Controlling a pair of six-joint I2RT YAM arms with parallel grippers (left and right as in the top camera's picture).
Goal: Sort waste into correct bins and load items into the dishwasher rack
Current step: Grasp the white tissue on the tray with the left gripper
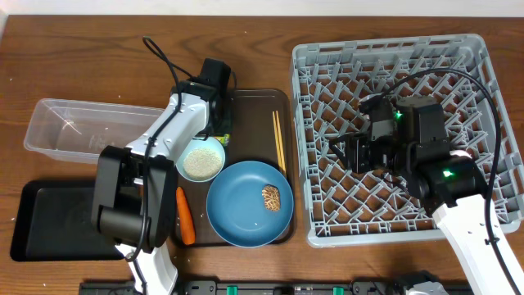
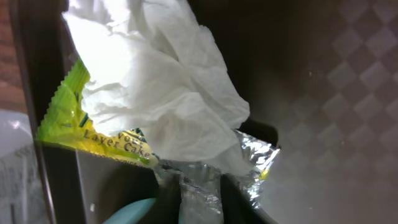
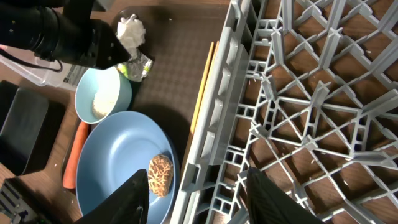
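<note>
Crowding the wrapper: bowl, plate, chopsticks.

The blue plate holding a brown lump lies flat between orange carrot and grey rack.

Wooden table (brown) bears rack, tub, black tray, serving tray.
</note>
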